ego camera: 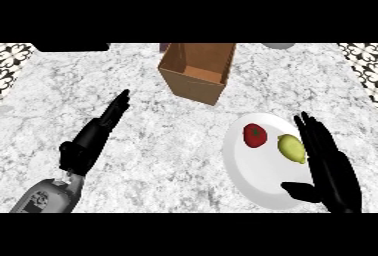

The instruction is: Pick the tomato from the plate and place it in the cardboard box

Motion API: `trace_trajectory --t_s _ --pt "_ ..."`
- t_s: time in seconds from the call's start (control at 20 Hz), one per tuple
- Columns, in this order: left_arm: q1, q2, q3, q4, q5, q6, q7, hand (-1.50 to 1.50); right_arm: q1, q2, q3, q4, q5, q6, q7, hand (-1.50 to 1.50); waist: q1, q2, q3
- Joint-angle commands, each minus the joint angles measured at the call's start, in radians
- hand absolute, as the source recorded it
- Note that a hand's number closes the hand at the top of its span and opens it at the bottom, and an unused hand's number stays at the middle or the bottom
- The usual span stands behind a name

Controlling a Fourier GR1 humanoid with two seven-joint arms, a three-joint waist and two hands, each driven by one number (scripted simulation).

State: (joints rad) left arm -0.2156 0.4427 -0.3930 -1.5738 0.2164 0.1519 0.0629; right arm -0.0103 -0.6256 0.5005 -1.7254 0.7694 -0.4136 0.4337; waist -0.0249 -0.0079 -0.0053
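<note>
Tomato (255,135) on white plate (255,175), lemon (291,148) at its 4 o'clock, apart | your right hand (331,167) open over plate's 3 o'clock rim, beside lemon | cardboard box (198,70) open, at plate's 11 o'clock | left hand (92,137) open at 9 o'clock on marble counter (162,150)

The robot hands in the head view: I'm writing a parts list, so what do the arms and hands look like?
Both are matte black, with long slim fingers and a thumb. The left robot hand joins a grey cylindrical forearm with a dark inset panel near the wrist. The right robot hand shows only black; its forearm is cut off by the view's lower edge. No cables are visible.
</note>
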Motion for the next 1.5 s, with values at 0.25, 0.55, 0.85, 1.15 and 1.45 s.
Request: trace_trajectory --t_s 0.25,0.55,0.85,1.15,1.45 --pt "0.013 -0.022 0.002 0.049 -0.023 -0.04 -0.066 0.0 -0.078 0.033 0.068 -0.381 -0.059 0.515 0.464 -1.5 0.025 0.007 0.002" --pt "-0.083 -0.064 0.048 0.054 -0.026 -0.065 0.034 0.0 -0.215 0.234 0.075 -0.284 -0.085 0.629 0.617 -1.5 0.031 0.009 0.005" --pt "-0.048 -0.139 0.07 0.111 -0.123 -0.096 -0.018 0.0 -0.174 0.296 -0.007 -0.18 -0.038 0.598 0.475 -1.5 0.024 0.008 0.005" --pt "-0.014 -0.172 0.077 0.048 -0.168 -0.098 0.004 0.0 -0.223 0.35 -0.059 -0.037 -0.014 0.643 0.463 -1.5 0.027 0.008 0.005" --pt "-0.009 -0.189 0.141 0.007 -0.178 -0.157 0.057 0.0 -0.223 0.404 -0.107 0.087 0.057 0.601 0.367 -1.5 0.027 0.008 0.005"
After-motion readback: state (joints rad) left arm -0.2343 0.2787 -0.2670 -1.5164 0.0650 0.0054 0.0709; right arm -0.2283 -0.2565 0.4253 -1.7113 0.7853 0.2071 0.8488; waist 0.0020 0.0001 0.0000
